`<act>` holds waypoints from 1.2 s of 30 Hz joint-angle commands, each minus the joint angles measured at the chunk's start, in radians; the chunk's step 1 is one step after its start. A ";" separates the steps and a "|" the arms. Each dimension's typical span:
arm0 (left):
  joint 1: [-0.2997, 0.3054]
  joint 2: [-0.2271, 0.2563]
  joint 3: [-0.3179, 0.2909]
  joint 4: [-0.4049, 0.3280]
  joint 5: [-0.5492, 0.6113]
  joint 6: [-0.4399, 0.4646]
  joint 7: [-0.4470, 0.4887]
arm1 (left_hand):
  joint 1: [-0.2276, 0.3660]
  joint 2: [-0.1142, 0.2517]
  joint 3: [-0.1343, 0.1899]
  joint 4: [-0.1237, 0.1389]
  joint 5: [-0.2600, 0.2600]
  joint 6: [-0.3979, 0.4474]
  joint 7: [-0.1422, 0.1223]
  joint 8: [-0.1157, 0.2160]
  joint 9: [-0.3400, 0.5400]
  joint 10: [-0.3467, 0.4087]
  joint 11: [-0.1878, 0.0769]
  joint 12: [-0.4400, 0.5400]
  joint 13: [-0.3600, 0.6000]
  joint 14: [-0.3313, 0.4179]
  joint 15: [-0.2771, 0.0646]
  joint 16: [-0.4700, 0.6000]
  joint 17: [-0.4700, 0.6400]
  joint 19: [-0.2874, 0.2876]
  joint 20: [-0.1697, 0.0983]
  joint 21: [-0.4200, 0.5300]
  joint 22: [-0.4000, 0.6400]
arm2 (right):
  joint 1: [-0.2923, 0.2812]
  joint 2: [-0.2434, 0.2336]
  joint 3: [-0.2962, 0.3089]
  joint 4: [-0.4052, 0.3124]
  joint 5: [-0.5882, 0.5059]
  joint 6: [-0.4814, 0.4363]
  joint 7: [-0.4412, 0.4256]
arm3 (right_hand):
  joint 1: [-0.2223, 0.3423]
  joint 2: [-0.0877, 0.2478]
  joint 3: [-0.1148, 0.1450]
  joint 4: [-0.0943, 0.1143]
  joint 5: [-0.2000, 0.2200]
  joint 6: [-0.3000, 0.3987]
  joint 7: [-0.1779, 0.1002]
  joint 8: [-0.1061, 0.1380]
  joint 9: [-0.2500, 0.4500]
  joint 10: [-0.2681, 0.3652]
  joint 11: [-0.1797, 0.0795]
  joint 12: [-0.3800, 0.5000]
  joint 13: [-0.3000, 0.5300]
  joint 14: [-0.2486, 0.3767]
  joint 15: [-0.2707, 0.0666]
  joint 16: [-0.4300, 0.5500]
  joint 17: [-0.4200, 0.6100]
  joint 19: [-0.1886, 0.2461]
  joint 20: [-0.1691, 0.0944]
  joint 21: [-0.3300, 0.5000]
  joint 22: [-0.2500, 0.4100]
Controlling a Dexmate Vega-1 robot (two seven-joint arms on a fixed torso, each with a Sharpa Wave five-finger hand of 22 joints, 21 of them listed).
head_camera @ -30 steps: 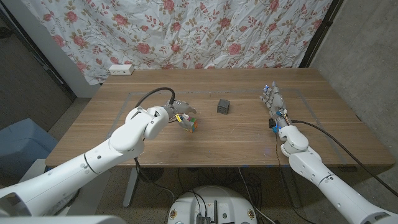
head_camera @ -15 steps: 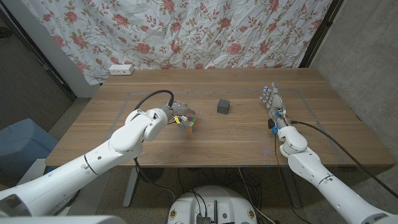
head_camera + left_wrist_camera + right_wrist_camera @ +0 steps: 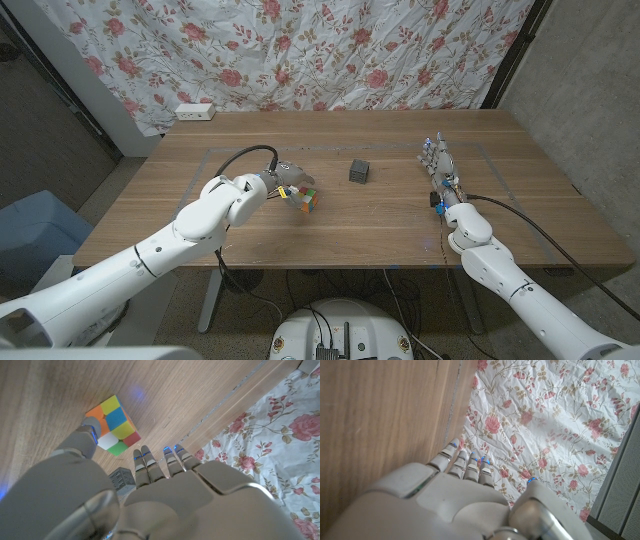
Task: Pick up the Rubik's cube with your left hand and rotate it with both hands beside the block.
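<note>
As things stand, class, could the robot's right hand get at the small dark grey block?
Probably yes: bare wooden table lies between the right hand and the small dark grey block.

Cube point(image 3: 309, 200) at left hand point(image 3: 284, 183), block point(image 3: 359, 171) to its right, right hand point(image 3: 440, 166) far right

The head view looks down from above the table point(image 3: 400, 215), far out. Each wrist view looks close along its own hand; head and left wrist views share the cube point(image 3: 307, 200) point(image 3: 113, 424).
</note>
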 commanded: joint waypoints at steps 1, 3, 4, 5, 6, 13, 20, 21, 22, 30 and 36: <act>-0.010 0.006 0.004 0.030 -0.017 -0.027 0.065 | 0.025 -0.001 -0.006 0.000 0.004 0.016 0.001 0.009 0.006 0.025 0.001 0.009 0.003 0.017 -0.079 0.009 0.004 0.018 -0.001 0.006 0.003 | -0.005 0.006 0.000 -0.006 -0.008 -0.002 -0.018 | -0.005 -0.003 0.007 -0.003 0.006 0.003 0.004 0.006 0.002 0.010 0.001 0.010 -0.001 0.001 0.003 0.006 0.000 0.002 0.005 0.006 0.002; -0.009 0.007 0.003 0.033 -0.020 -0.030 0.075 | 0.032 0.000 -0.007 0.000 0.004 0.022 0.000 0.010 0.006 0.031 0.001 0.010 0.003 0.022 -0.080 0.009 0.004 0.026 -0.003 0.008 0.003 | -0.006 0.007 0.000 -0.006 -0.008 -0.002 -0.020 | -0.005 -0.003 0.008 -0.003 0.006 0.004 0.004 0.007 0.002 0.010 0.001 0.011 -0.001 0.002 0.004 0.006 -0.001 0.002 0.006 0.006 0.002; -0.009 0.008 0.004 0.034 -0.020 -0.031 0.081 | 0.038 0.000 -0.009 0.001 0.004 0.031 0.002 0.013 0.006 0.040 0.001 0.011 0.004 0.028 -0.081 0.009 0.004 0.029 -0.004 0.007 0.003 | -0.006 0.007 0.000 -0.006 -0.008 -0.001 -0.019 | -0.005 -0.003 0.008 -0.003 0.006 0.005 0.004 0.007 0.002 0.011 0.001 0.011 -0.001 0.001 0.003 0.006 -0.001 0.002 0.005 0.006 0.002; -0.008 0.009 0.003 0.035 -0.021 -0.033 0.088 | 0.042 0.000 -0.010 0.001 0.004 0.037 0.004 0.014 0.006 0.043 0.001 0.012 0.004 0.034 -0.082 0.010 0.004 0.031 -0.003 0.007 0.003 | -0.006 0.008 0.000 -0.006 -0.009 -0.001 -0.020 | -0.006 -0.003 0.008 -0.003 0.006 0.005 0.004 0.007 0.002 0.011 0.001 0.011 -0.001 0.001 0.003 0.006 -0.001 0.001 0.005 0.006 0.002; -0.008 0.009 0.003 0.035 -0.023 -0.035 0.093 | 0.050 -0.001 -0.012 0.001 0.004 0.052 0.003 0.019 0.007 0.054 0.001 0.013 0.005 0.039 -0.082 0.009 0.004 0.034 -0.002 0.006 0.003 | -0.006 0.008 -0.001 -0.007 -0.009 -0.001 -0.021 | -0.006 -0.003 0.008 -0.003 0.006 0.005 0.005 0.007 0.002 0.010 0.000 0.011 -0.001 0.002 0.004 0.006 -0.001 0.002 0.005 0.006 0.002; -0.008 0.018 0.003 0.036 -0.027 -0.044 0.102 | 0.084 -0.003 -0.030 0.002 0.002 0.105 0.003 0.034 0.011 0.099 0.000 0.019 0.009 0.089 -0.100 0.014 0.006 0.056 -0.003 0.006 0.004 | -0.006 0.011 -0.002 -0.004 -0.009 0.000 -0.023 | -0.008 -0.002 0.011 -0.004 0.006 0.007 0.004 0.007 0.002 0.012 0.000 0.011 -0.001 0.002 0.004 0.007 -0.004 0.002 0.006 0.006 0.002; -0.007 0.022 0.005 0.041 -0.027 -0.053 0.116 | 0.098 -0.004 -0.038 0.003 0.001 0.128 0.010 0.043 0.013 0.117 -0.001 0.021 0.011 0.106 -0.106 0.015 0.006 0.065 -0.004 0.006 0.004 | -0.005 0.015 -0.004 0.000 -0.010 0.000 -0.024 | -0.009 -0.003 0.012 -0.005 0.006 0.006 0.004 0.007 0.002 0.011 0.000 0.010 -0.001 0.001 0.003 0.006 -0.006 0.002 0.006 0.006 0.002; -0.006 0.022 0.005 0.041 -0.027 -0.054 0.119 | 0.100 -0.004 -0.039 0.003 0.001 0.132 0.010 0.044 0.013 0.120 0.000 0.021 0.012 0.108 -0.106 0.015 0.006 0.065 -0.004 0.005 0.004 | -0.005 0.015 -0.004 0.000 -0.010 0.000 -0.024 | -0.009 -0.003 0.012 -0.005 0.006 0.006 0.004 0.007 0.002 0.011 0.000 0.010 -0.001 0.001 0.003 0.006 -0.006 0.003 0.006 0.006 0.002; -0.007 0.023 0.005 0.042 -0.028 -0.058 0.124 | 0.102 -0.004 -0.041 0.003 0.001 0.134 0.011 0.045 0.014 0.124 -0.001 0.022 0.012 0.111 -0.106 0.015 0.006 0.066 -0.005 0.005 0.004 | -0.005 0.016 -0.004 0.000 -0.011 0.000 -0.024 | -0.009 -0.002 0.012 -0.005 0.006 0.007 0.004 0.007 0.002 0.011 0.000 0.010 -0.001 0.001 0.003 0.006 -0.007 0.002 0.006 0.006 0.002; -0.010 0.027 0.005 0.044 -0.031 -0.073 0.134 | 0.120 -0.003 -0.051 0.003 0.002 0.149 0.013 0.051 0.017 0.152 -0.002 0.028 0.017 0.137 -0.113 0.018 0.007 0.082 -0.003 0.007 0.004 | -0.006 0.017 -0.006 0.000 -0.016 0.001 -0.030 | -0.011 -0.003 0.015 -0.006 0.006 0.007 0.005 0.007 0.003 0.012 0.001 0.011 -0.001 0.002 0.004 0.007 -0.010 0.004 0.007 0.006 0.002; -0.007 0.027 0.007 0.044 -0.016 -0.078 0.149 | 0.135 -0.002 -0.062 0.005 0.001 0.172 0.019 0.061 0.020 0.176 -0.002 0.035 0.025 0.158 -0.118 0.020 0.009 0.086 -0.005 0.005 0.004 | -0.009 0.020 -0.006 0.000 -0.015 0.002 -0.032 | -0.013 -0.003 0.016 -0.007 0.006 0.007 0.005 0.006 0.003 0.011 0.000 0.010 -0.001 0.001 0.003 0.007 -0.011 0.004 0.008 0.006 0.002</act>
